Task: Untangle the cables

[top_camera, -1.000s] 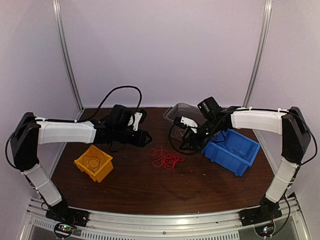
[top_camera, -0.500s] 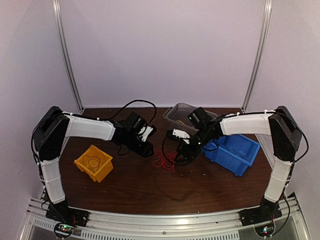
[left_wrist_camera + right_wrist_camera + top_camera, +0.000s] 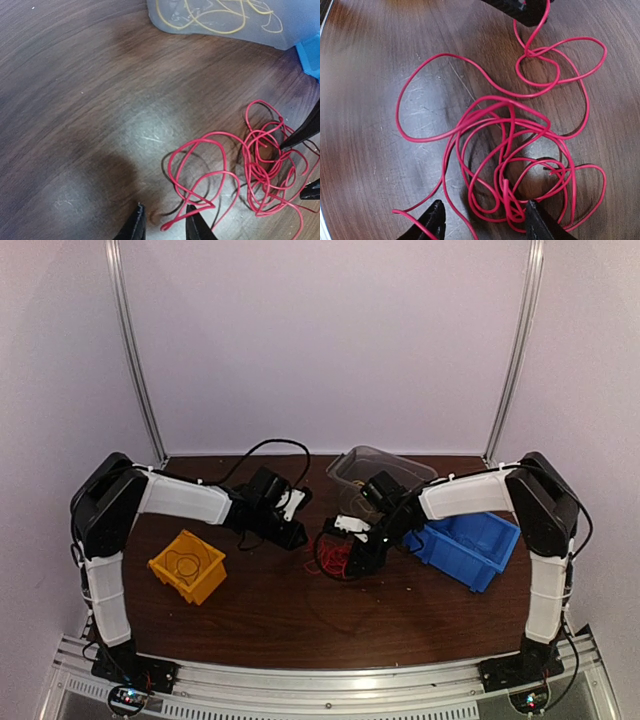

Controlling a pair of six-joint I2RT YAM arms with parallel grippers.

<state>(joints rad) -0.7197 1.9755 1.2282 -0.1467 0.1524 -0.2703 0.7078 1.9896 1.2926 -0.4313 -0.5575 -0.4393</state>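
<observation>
The cables [image 3: 335,556] lie as a loose red tangle on the dark wooden table [image 3: 270,625], about mid-table, between the two grippers. The denser knot sits on the right side of the heap. A few wider loops spread out from it to the left.

The left gripper [image 3: 165,216] comes in low from the left. Its fingers [image 3: 136,226] stand narrow, with a small gap between the tips. The end of one outlying red loop lies right at that gap, running against the inner side of one fingertip. The wrist view does not show the wire clamped. From the other wrist, a red strand rises to the tip of this gripper, but whether it is pinched there cannot be told.

The right gripper [image 3: 484,212] is down over the knot from the right. Its fingers [image 3: 433,222] are spread wide and straddle the thick bundle of strands. Several loops pass between the two tips, and neither is closed on them.

A yellow wire [image 3: 215,17] lies coiled inside the clear tub [image 3: 372,461] at the far middle of the table, apart from the red heap. An orange bin [image 3: 187,565] stands to the left of the tangle. A blue bin [image 3: 468,545] stands to its right, behind the right arm.
</observation>
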